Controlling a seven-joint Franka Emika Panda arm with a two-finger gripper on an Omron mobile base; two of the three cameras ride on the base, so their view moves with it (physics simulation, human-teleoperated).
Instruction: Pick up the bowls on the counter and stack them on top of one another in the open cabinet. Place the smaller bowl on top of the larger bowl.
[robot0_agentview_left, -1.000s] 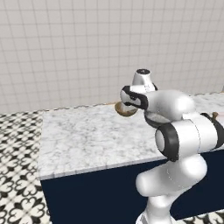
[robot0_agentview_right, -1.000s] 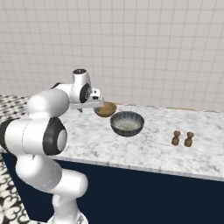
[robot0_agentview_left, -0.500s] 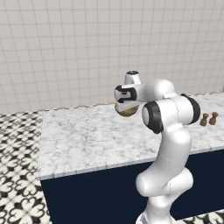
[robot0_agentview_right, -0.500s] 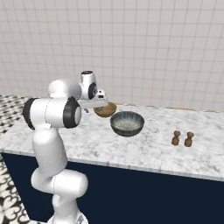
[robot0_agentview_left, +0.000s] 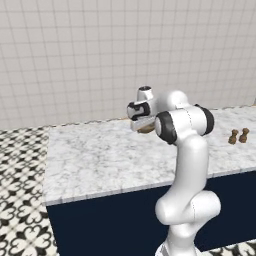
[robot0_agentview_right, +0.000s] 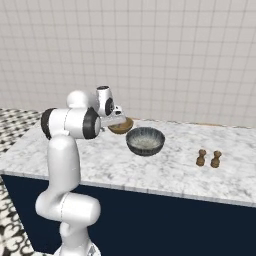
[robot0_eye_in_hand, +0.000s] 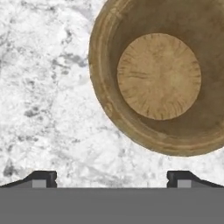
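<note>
A tan-brown wooden bowl (robot0_agentview_right: 121, 126) (robot0_eye_in_hand: 159, 76) sits upright near the back of the white-and-grey marbled counter (robot0_agentview_right: 165, 170) (robot0_agentview_left: 100, 155). In the left base view my hand hides most of the bowl (robot0_agentview_left: 148, 129). A larger grey speckled bowl (robot0_agentview_right: 145, 141) stands just right of it and a little nearer the front. My gripper (robot0_agentview_right: 113, 120) (robot0_agentview_left: 142, 119) (robot0_eye_in_hand: 113, 178) hovers close over the wooden bowl's left rim, open, with nothing between its fingertips (robot0_eye_in_hand: 43, 177). The open cabinet is out of view.
Two tiny brown shakers (robot0_agentview_right: 208, 158) (robot0_agentview_left: 238, 136) stand on the counter to the right. A tiled wall (robot0_agentview_right: 175, 55) rises right behind the counter. Patterned floor tiles (robot0_agentview_left: 20, 200) lie to the left, beyond the counter's end.
My elbow has swung up from a folded pose into an upright one. The hand has dropped a little lower over the wooden bowl. Both bowls stay where they were.
</note>
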